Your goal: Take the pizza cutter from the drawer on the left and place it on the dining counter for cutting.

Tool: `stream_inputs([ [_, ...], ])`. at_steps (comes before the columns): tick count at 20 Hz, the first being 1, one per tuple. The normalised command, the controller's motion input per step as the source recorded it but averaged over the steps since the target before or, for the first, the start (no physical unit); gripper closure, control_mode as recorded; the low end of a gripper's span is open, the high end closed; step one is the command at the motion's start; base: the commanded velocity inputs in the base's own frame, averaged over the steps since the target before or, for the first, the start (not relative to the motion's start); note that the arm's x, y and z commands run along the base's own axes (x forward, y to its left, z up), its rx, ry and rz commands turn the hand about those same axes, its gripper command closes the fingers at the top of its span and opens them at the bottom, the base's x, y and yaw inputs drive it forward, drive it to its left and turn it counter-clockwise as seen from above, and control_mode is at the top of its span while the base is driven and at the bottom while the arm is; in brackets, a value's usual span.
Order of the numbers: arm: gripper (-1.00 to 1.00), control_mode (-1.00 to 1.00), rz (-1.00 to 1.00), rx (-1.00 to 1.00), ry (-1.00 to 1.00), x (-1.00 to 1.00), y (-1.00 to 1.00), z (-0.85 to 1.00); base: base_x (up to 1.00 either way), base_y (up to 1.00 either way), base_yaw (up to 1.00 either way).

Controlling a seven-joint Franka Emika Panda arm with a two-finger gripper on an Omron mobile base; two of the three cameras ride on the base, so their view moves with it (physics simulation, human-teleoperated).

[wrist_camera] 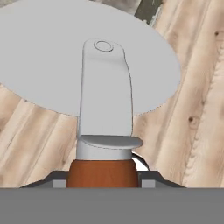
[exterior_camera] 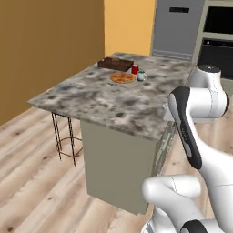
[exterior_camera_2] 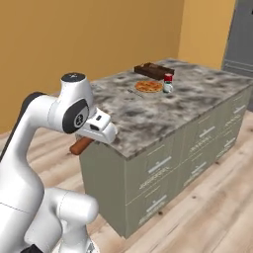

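The pizza cutter (wrist_camera: 105, 100) is held in the fingers (wrist_camera: 59, 183), clamped on its reddish-brown wooden handle, with the flat grey wheel and its metal fork standing out ahead of the hand over the pale plank floor (wrist_camera: 192, 100). In the right base view the handle end of the cutter pokes out below the white hand (exterior_camera_2: 96, 129), just off the near corner of the dining counter (exterior_camera_2: 148, 116) and about level with its edge (not yet over the stone). The mottled grey-brown tabletop carries, toward its far end, a pizza (exterior_camera: 123, 78), a red mug (exterior_camera: 134, 69) and a small pale mug (exterior_camera: 142, 76) close together, with a dark brown tray (exterior_camera: 115, 63) just behind them. Sage-green drawer fronts (exterior_camera_2: 202, 133) with silver bar handles line the counter's long side, all closed.
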Motion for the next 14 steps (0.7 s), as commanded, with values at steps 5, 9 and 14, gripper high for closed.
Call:
stream_inputs([
  [5,1.0,1.0,0.0,0.0,0.0,0.0,0.0,0.0,-0.06,0.96,-0.42],
  [9,1.0,1.0,0.0,0.0,0.0,0.0,0.0,0.0,0.0,1.0,-0.47],
  [14,1.0,1.0,0.0,0.0,0.0,0.0,0.0,0.0,0.0,1.0,-0.42],
])
